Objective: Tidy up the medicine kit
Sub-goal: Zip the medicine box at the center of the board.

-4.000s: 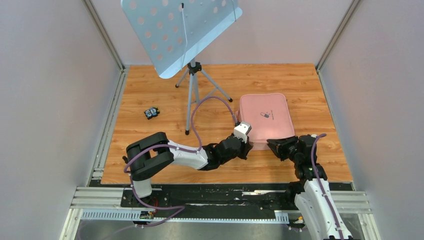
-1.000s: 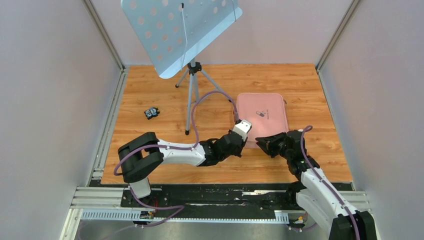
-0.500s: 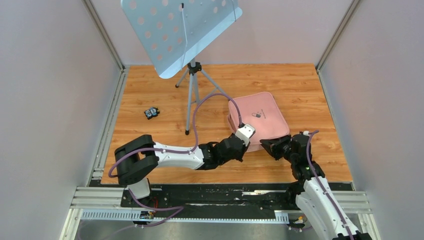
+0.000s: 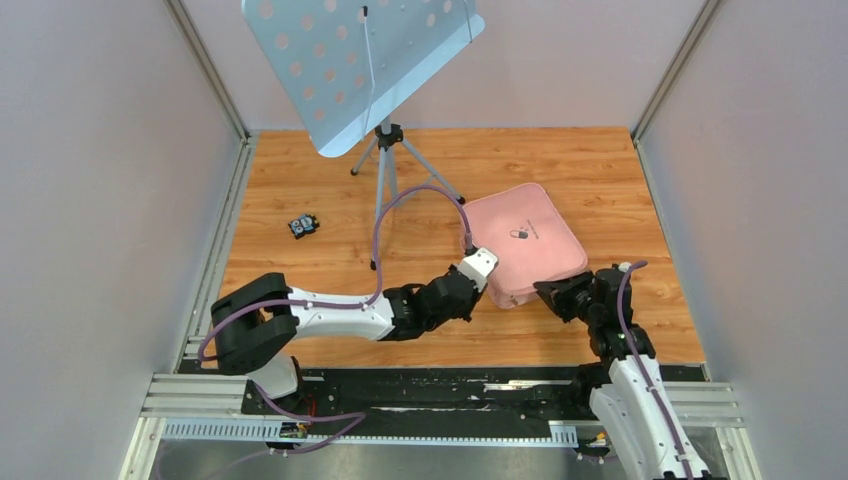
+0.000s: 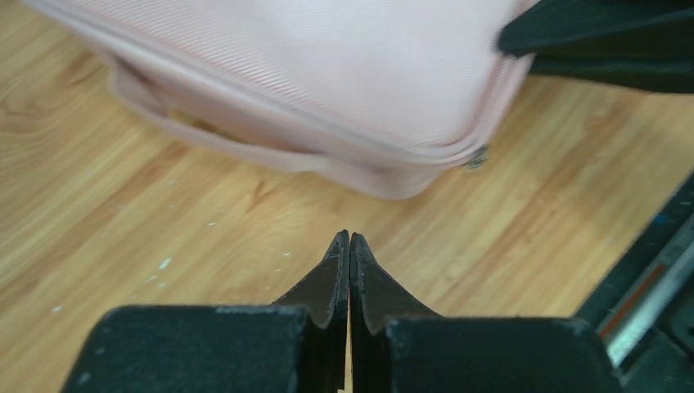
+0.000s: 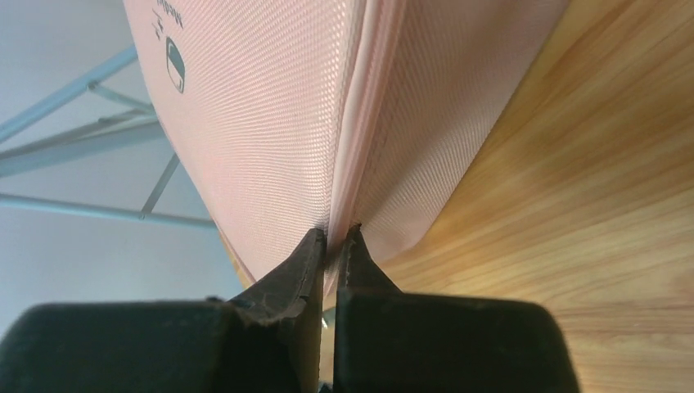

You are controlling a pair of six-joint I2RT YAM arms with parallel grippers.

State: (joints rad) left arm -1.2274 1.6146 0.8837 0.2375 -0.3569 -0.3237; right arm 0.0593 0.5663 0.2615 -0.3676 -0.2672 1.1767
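**Kit swung askew, zip not opened**

Since four seconds back, the medicine kit (image 4: 522,244) had turned from square to askew on the wooden table (image 4: 300,170), and my left arm had drawn back toward the left. The kit lay flat, right of centre, near the music stand (image 4: 380,180). The right gripper (image 6: 331,237) was pinched nearly closed on the seam along the kit's near edge. The left gripper (image 5: 349,239) was closed tight on nothing, its tips just short of the kit's near-left corner, where a small dark tab (image 5: 477,157) showed, possibly the zip pull. I judged the work barely begun: the case was zipped shut, nothing was sorted, and opening it came next.
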